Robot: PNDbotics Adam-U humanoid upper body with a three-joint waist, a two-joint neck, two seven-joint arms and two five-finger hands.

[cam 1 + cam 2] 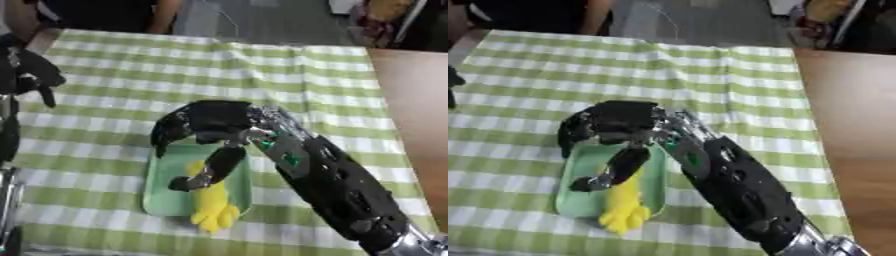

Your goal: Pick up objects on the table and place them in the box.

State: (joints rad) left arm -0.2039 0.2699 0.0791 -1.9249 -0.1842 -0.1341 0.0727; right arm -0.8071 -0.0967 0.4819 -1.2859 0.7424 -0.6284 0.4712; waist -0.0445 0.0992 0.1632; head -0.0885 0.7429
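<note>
1. The right hand (210, 125) reaches in from the lower right, fingers curled downward over a shallow green box (166, 195).
2. A yellow object (213, 205) lies in the box below the fingers, one dark finger above it; its end overhangs the near rim.
3. The left hand (31, 72) shows at the left edge, fingers bent, empty.

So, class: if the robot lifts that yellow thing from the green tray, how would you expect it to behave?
The yellow thing is short and chunky with a lobed end hanging over the green tray, so it probably won't roll. It looks small and likely light. The right hand hovers above; stiffness can't be judged.
</note>
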